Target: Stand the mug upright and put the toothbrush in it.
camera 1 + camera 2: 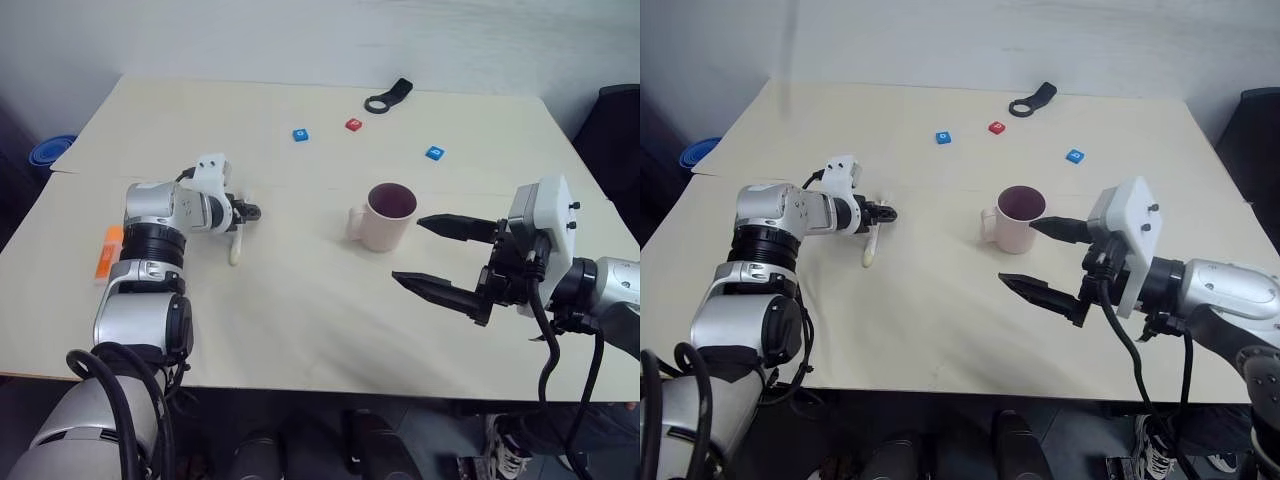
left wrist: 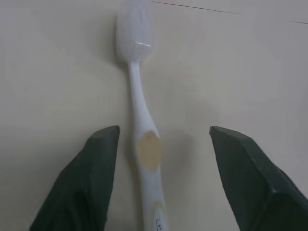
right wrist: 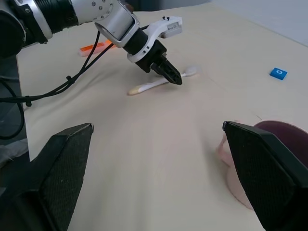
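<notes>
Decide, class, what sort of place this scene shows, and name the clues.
Probably a robot test bench in a lab, not a bathroom: a bare cream table holds a mug, a toothbrush, scattered little coloured blocks and an orange marker.

You will find each arm built from silver-grey cylindrical segments joined by black ribbed collars. Black cables loop along the outside (most visibly at the right wrist), and each white wrist housing carries two tapered black fingers (image 1: 455, 228).

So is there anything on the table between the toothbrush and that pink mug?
No. In the left eye view, only bare table lies between the toothbrush and the mug.
</notes>
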### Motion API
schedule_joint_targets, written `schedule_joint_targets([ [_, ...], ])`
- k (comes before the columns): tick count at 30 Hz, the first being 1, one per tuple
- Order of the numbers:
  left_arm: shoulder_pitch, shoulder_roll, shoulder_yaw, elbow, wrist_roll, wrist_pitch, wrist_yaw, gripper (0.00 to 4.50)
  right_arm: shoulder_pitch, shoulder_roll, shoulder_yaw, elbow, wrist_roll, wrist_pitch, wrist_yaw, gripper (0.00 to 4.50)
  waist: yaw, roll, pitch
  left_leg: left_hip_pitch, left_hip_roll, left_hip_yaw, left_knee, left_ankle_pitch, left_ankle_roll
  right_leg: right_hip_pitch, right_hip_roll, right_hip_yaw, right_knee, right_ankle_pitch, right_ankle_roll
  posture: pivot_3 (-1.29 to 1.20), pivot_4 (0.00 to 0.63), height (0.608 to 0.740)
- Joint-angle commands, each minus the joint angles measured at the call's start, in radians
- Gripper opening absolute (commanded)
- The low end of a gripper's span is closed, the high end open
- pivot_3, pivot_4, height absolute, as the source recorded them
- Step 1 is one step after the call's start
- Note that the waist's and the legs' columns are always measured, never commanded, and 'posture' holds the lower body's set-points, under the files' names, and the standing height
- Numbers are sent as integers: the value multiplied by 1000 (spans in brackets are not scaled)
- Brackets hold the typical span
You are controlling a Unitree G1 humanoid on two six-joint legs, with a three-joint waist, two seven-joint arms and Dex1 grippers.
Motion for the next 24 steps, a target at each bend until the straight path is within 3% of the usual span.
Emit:
schedule_joint_targets([
  [1,-21,-11,30,35,-4,16,20,1992,-1,-10,-30,-22,17,-33,-25,4500,0,0,0,0,0,0,0,0,0,0,0,0,0,0,0,0,150,740],
  [7,-35,1,53,43,2,9,37,269,28,-24,-69,5,69,-29,-41,4500,0,0,0,-1,0,0,0,0,0,0,-1,-1,1,1,1,0,150,740],
  [13,-56,13,100,14,-35,-144,-28,258,58,-75,-76,-3,27,-47,-34,4500,0,0,0,-3,-1,-1,0,1,1,-1,-2,-1,0,1,2,0,150,740],
  [18,-85,-20,126,-146,-127,-404,-248,258,87,-101,-127,1,38,-33,-62,4500,4,0,0,-5,0,-1,0,1,0,-2,-1,-2,0,1,2,0,150,740],
  [24,-150,-204,66,-231,-204,-576,-440,258,170,-129,-229,33,-15,-9,-114,4500,35,0,0,-6,-4,1,1,1,2,-1,-2,-3,-3,1,3,0,150,740],
])
